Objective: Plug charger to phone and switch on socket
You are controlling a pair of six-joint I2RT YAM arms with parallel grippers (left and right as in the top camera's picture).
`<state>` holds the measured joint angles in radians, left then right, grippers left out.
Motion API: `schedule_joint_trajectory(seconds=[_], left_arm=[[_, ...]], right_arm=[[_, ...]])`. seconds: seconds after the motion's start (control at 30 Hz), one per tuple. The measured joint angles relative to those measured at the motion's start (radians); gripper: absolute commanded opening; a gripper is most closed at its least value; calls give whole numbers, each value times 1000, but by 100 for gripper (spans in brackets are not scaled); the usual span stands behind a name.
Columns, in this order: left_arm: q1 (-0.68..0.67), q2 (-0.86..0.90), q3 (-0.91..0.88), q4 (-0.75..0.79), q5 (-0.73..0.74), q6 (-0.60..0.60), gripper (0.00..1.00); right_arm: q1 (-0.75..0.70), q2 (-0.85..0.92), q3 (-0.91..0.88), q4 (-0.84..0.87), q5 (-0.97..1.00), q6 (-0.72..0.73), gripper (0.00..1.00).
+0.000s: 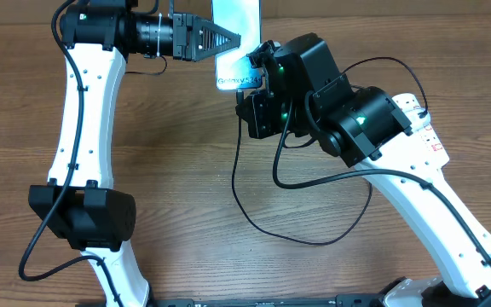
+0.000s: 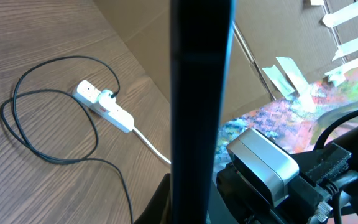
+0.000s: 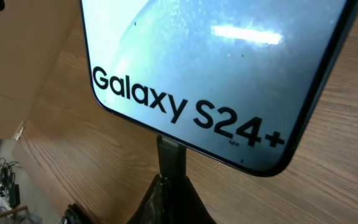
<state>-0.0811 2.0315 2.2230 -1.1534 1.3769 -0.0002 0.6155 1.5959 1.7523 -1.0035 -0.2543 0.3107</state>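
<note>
**Just at the port: connector tip against the phone's bottom edge**

Up at the top centre of the overhead view, the left pincer (image 1: 228, 38) reaches in from the left and is clamped on the phone (image 1: 235, 26). The phone's pale blue screen reads "Galaxy S24+". In the left wrist view the phone shows edge-on as a dark bar down the middle of the frame.

The right pincer (image 3: 171, 199) comes in at the lower centre of its own wrist view, closed tight on the connector end of the charger (image 3: 169, 158). The connector tip meets the phone's bottom edge just below the lettering. How far in it sits, I cannot tell.

From there the thin black cable drops and loops across the wooden worktop (image 1: 177, 153) at lower centre of the overhead view.

The socket (image 2: 107, 107) lies flat at the left of the left wrist view, well apart from the phone. A white plug sits on it, and the cable curls around it. Its switches are too small to read.
</note>
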Motion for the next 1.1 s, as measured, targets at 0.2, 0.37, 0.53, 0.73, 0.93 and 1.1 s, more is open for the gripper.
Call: schedule_joint_trajectory(seconds=[0.2, 0.37, 0.53, 0.73, 0.93, 1.1], left_arm=[[0, 0, 0, -5, -1, 1, 4], [5, 0, 0, -25, -3, 4, 4], [9, 0, 0, -33, -4, 5, 4], [10, 0, 0, -35, -9, 5, 4], [8, 0, 0, -48, -88, -10, 4], [8, 0, 0, -51, -182, -31, 4]], right_arm=[[0, 0, 0, 8, 0, 0, 4], [0, 0, 0, 14, -5, 0, 4], [0, 0, 0, 18, -5, 0, 4], [0, 0, 0, 25, -2, 0, 19], [-5, 0, 0, 35, 21, -1, 48], [-6, 0, 0, 7, 27, 4, 86]])
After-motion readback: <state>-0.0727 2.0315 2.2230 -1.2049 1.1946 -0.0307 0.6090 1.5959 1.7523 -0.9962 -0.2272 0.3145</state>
